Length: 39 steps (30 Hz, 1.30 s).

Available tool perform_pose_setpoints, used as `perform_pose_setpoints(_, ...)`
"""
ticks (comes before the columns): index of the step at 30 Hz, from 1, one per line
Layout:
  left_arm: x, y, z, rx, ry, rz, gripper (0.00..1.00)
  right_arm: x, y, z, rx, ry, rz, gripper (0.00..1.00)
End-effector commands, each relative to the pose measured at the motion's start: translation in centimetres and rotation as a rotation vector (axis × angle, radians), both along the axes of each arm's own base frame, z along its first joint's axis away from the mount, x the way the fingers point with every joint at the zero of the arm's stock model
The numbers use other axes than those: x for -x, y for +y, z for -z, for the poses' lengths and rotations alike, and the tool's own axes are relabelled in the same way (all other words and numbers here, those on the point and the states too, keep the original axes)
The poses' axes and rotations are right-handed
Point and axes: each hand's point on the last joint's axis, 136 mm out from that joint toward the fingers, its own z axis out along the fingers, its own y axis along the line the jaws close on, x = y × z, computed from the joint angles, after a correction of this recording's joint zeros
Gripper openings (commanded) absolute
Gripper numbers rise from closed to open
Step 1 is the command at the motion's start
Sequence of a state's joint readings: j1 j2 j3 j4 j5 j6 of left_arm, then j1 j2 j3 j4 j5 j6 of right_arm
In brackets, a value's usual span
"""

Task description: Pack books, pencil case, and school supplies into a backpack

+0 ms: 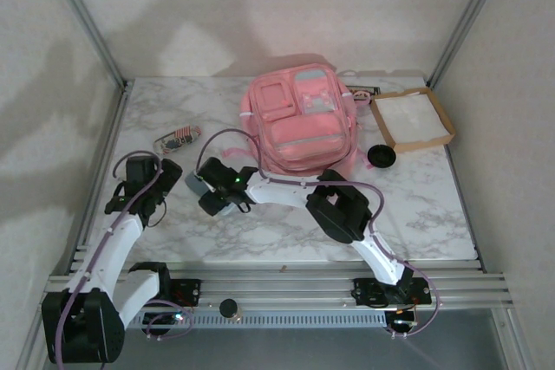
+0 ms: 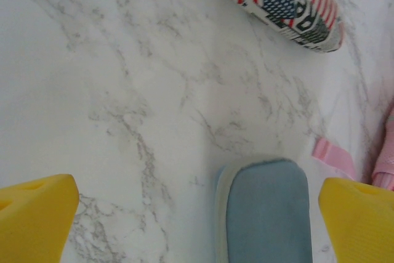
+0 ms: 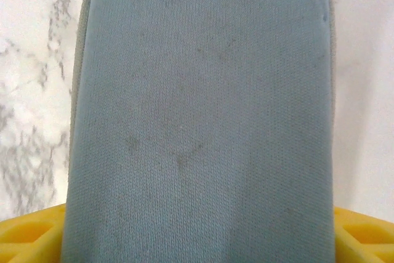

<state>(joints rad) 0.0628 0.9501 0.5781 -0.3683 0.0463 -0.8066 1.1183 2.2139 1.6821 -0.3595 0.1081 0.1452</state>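
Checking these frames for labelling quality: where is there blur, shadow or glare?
Top external view: soft even light, broad pale shadows on the wall behind the backpack, no glare. Left wrist view: flag-print pouch fairly sharp, yellow fingers soft-edged. Right wrist view: grey-blue pouch sharp enough to show its weave.

I see bold black lettering on the flag-print pouch. It is too blurred for me to read any word.
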Motion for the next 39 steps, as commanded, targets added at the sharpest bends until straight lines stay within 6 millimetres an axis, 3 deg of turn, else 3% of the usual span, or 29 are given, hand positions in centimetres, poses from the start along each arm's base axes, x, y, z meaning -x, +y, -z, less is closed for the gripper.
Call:
perform_pose_setpoints(1,-1.5,-0.7,-2.9,-0.014,-0.059,0.063,0.99,-0.7,-1.7,-5.5,-0.105,-0.008,0.054,0.77)
perform_pose_setpoints(4,-3.3,-2.2,-5.6,-0.056,-0.114,0.146,0.99,-1.4,-5.1,-8.7,-0.167,0.013,0.126,0.77)
perform_pose_setpoints(8,-6.1,-5.7,-8.9,-0.157,-0.138,0.291,0.97,-2.9,-11.6,-11.7,-0.192,0.025,0.276,0.78)
perform_pose_setpoints(13,-9.0,-13.2,-12.8,-0.291,-0.241,0.562,0.94,-5.7,-20.6,-14.3,-0.244,0.047,0.501,0.78)
perform_pose_setpoints(16,-9.6,-19.5,-14.1,-0.405,-0.309,0.794,0.91,-7.4,-26.7,-15.1,-0.251,0.046,0.652,0.78)
perform_pose_setpoints(20,-7.5,-29.2,-11.7,-0.628,-0.34,1.213,0.91,-8.8,-34.0,-15.3,-0.259,0.048,0.838,0.78)
perform_pose_setpoints(23,-7.1,-33.6,-10.0,-0.79,-0.345,1.354,0.94,-9.6,-38.0,-15.1,-0.265,0.044,0.945,0.78)
perform_pose_setpoints(26,-7.3,-37.0,-7.2,-0.834,-0.309,1.507,0.9,-10.2,-41.0,-15.2,-0.311,0.037,1.023,0.78)
perform_pose_setpoints(31,-9.2,-39.6,-2.7,-0.865,-0.192,1.586,0.91,-10.8,-44.0,-14.7,-0.379,0.061,1.092,0.78)
perform_pose_setpoints(36,-10.5,-40.5,-0.4,-0.918,-0.143,1.635,0.9,-11.1,-44.6,-14.3,-0.371,0.06,1.101,0.78)
perform_pose_setpoints(39,-12.0,-40.6,0.3,-0.951,-0.127,1.613,0.84,-11.2,-44.5,-14.3,-0.374,0.061,1.096,0.78)
